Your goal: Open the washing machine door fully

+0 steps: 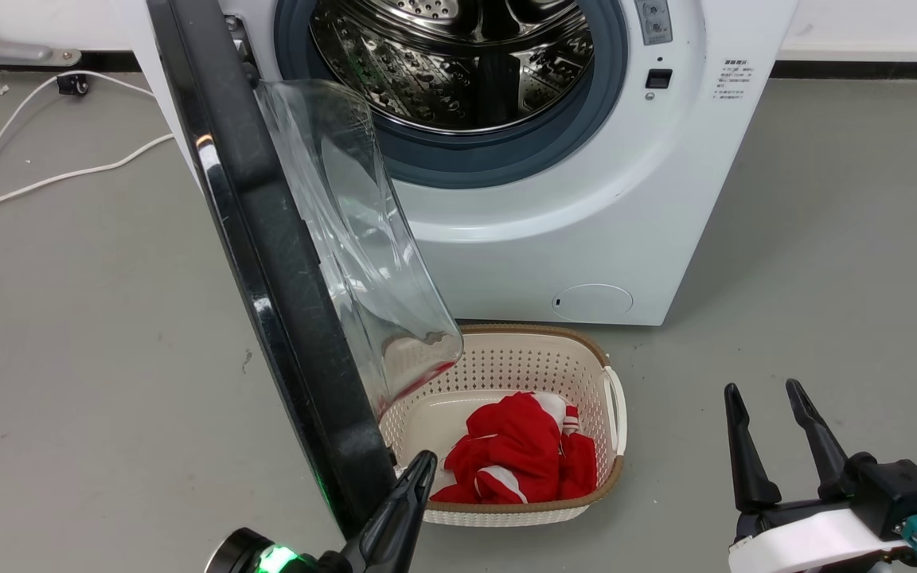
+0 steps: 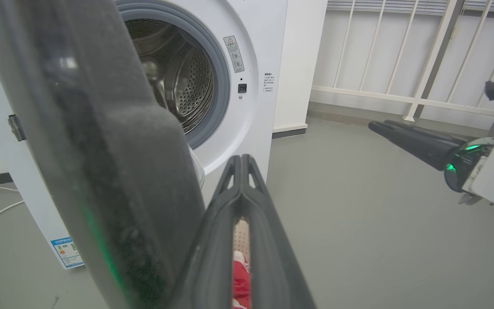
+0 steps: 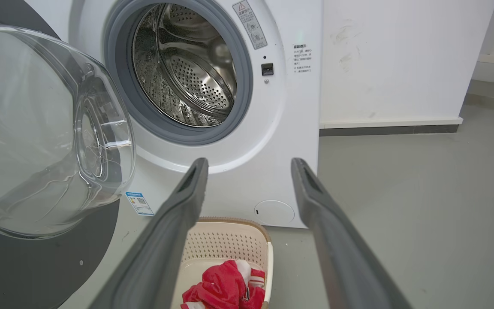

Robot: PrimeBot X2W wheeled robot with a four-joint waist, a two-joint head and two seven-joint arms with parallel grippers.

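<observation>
**Robot's left gripper sitting beside a half-open washer door**

The washing machine door (image 1: 267,263) is standing swung out from the white washing machine (image 1: 586,239), hinged on the robot's left. It is showing almost edge-on in the head view, its black rim running from the hinge at the top down toward the robot. Its clear glass bowl (image 1: 355,239) is bulging to the right, toward the open steel drum (image 1: 458,64).

The left gripper (image 1: 424,463) is sitting just beside the door's free end, on the glass side, with its fingers pressed together and nothing between them. Whether it is touching the rim cannot be told. In the left wrist view the door (image 2: 101,163) is looming immediately left of the closed fingertips.

The right gripper (image 1: 762,390) is resting well apart at the lower right, fingers spread and empty.

A pale basket (image 1: 614,398) holding a red cloth (image 1: 518,454) is lying on the floor before the machine, right of the door.

The door is probably not yet fully open. The left arm is much the nearer, and a push leftward against the inner face looks likely to be swinging it wider.
</observation>
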